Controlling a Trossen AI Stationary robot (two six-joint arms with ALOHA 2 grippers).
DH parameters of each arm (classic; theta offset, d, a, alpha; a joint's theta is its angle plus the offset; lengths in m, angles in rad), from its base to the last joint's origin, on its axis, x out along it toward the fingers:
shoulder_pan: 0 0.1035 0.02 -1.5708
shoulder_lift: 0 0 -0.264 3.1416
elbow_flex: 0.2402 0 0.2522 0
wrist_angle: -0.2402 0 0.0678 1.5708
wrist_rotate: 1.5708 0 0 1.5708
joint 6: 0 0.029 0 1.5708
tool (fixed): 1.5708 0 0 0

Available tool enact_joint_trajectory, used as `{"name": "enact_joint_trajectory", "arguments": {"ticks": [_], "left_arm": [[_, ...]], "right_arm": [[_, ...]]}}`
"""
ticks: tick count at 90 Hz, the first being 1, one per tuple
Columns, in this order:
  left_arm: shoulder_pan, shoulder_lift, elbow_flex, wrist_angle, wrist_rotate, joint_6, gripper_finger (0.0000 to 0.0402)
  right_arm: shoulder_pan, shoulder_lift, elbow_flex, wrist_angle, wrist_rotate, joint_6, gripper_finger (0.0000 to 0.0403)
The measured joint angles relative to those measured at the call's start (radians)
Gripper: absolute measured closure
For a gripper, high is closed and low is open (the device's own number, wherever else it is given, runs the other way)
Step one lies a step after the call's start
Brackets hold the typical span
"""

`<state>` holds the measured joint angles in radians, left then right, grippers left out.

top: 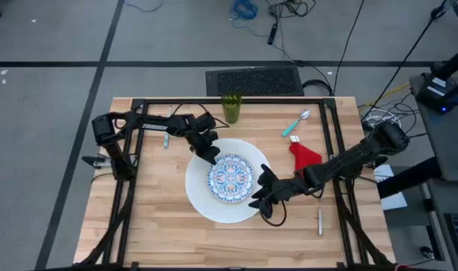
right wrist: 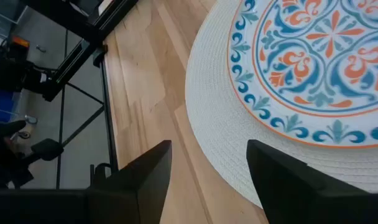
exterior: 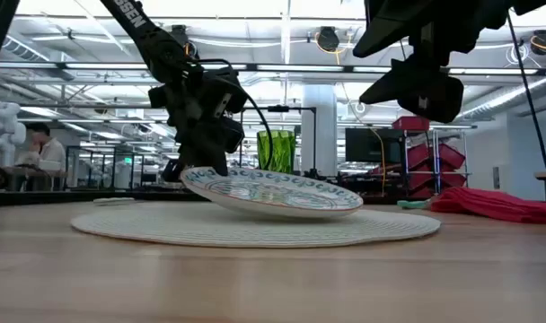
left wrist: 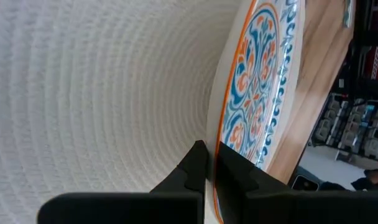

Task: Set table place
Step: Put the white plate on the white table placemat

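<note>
Left claw [top: 212, 156] pinches the tilted patterned plate [top: 232, 178] rim; right claw [top: 261, 197] hangs released.

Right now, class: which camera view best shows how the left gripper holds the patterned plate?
The left wrist view: the left gripper pinches the patterned plate rim. The low view shows it tilted, one edge lifted. The high view shows only position; the right wrist view shows only the plate's face.

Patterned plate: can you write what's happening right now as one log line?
left gripper: shut on patterned plate rim, plate tilted over white placemat | right gripper: open, above white placemat edge | green tumbler: upright
</note>
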<state>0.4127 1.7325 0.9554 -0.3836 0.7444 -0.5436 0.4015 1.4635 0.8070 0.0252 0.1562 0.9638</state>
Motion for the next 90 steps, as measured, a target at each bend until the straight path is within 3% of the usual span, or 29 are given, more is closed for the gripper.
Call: {"name": "enact_joint_trajectory", "arguments": {"ticks": [51, 65, 90], "left_arm": [[0.009, -0.002, 0.002, -0.056, -0.051, 0.026, 0.0397], [0.009, -0.002, 0.002, -0.118, -0.122, 0.036, 0.0359], [0.009, -0.002, 0.002, -0.120, -0.137, 0.030, 0.0283]], "right_arm": [[0.000, 0.000, 0.000, -0.001, -0.003, -0.004, 0.0206], [0.000, 0.000, 0.000, -0.001, -0.003, -0.004, 0.0206], [0.000, 0.000, 0.000, 0.000, -0.003, 0.000, 0.0206]]}}
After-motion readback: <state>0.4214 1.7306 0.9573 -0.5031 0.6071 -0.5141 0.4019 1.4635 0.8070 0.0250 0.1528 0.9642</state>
